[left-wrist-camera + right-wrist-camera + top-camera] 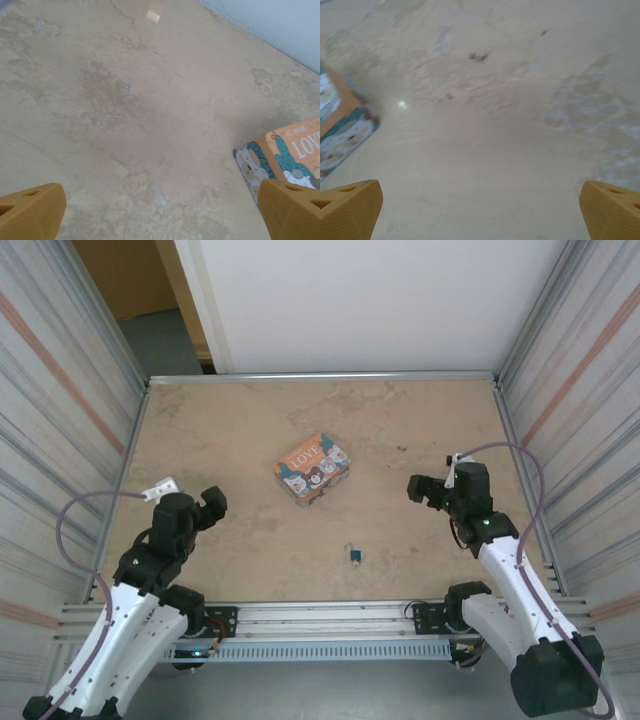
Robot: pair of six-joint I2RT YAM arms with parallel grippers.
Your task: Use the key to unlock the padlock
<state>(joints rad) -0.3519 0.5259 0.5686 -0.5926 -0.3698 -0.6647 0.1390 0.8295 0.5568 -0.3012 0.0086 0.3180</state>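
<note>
One tiny blue padlock (354, 557) lies near the table's (230, 430) front edge, apart from one LOVE tin (312, 468). The left gripper (212, 503) and right gripper (420, 487) flank them.

The left wrist view shows two orange fingertips (31, 212) spread wide, with the tin's corner beside one. The right wrist view shows two fingertips (349, 210) equally wide, holding nothing.

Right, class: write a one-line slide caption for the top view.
Open left fingers and right fingers flank the tin; the padlock lies apart, toward the near edge.

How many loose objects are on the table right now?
2: the LOVE tin mid-table, and the tiny blue padlock nearer the front edge. A key may be too small to see.
</note>
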